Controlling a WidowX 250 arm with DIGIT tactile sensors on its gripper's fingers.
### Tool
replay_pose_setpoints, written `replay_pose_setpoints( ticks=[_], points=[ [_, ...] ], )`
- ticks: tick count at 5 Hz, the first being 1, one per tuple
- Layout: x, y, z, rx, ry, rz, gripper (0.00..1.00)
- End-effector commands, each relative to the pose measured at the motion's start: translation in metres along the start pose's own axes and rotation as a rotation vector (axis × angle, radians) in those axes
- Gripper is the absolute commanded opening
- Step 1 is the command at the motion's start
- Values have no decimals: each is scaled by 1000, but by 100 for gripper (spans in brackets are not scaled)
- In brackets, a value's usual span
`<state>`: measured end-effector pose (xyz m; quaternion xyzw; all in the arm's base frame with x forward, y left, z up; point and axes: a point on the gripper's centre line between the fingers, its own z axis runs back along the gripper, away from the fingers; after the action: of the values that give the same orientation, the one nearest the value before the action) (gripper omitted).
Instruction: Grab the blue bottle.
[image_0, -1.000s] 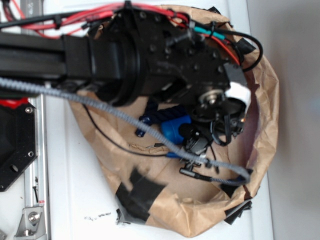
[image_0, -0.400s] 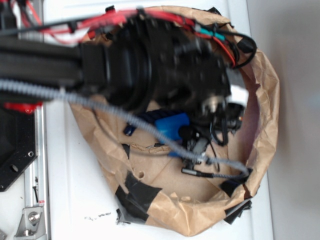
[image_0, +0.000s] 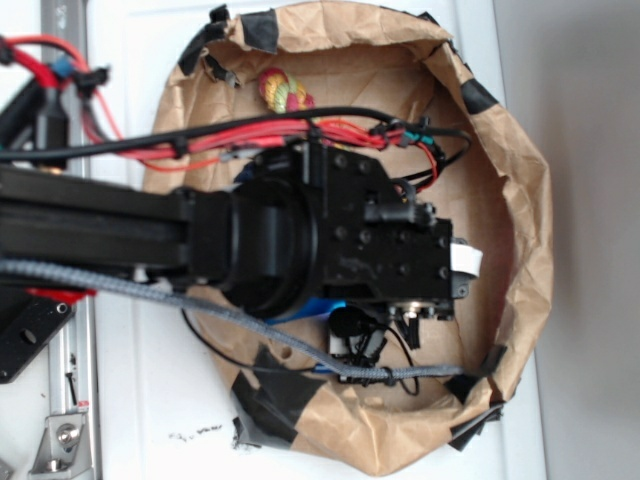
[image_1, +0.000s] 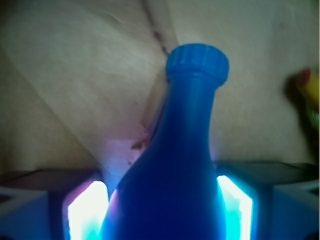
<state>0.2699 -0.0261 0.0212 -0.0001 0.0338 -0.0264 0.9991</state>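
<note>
A white counter (image_0: 150, 400) carries one round basin of crumpled brown paper (image_0: 525, 200), its rim patched with several strips of black tape. One black robot arm (image_0: 120, 235) reaches in from the left, covering most of the basin floor, with red and black wires along its top and one grey braided cable beneath it. One small knot of yellow, red and green rope (image_0: 283, 92) lies near the far rim. In the wrist view, one smooth bright-blue plastic bottle (image_1: 172, 170) fills the centre, its wide body narrowing to a ridged round cap that points away over the paper. The pincer (image_1: 160, 210) is closed on the bottle's body, one glowing pad (image_1: 85, 210) pressed against each side.
</note>
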Motion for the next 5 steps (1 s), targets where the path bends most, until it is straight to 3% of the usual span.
replay_pose_setpoints(
  ticks=[1,2,3,4,5],
  points=[
    [5,-1,23,9,-41,29,0],
    [6,9,74,-18,-69,35,0],
    [5,16,126,-22,-229,33,0],
    [4,34,168,-76,-329,142,0],
    [3,37,166,-105,-310,184,0]
  ],
)
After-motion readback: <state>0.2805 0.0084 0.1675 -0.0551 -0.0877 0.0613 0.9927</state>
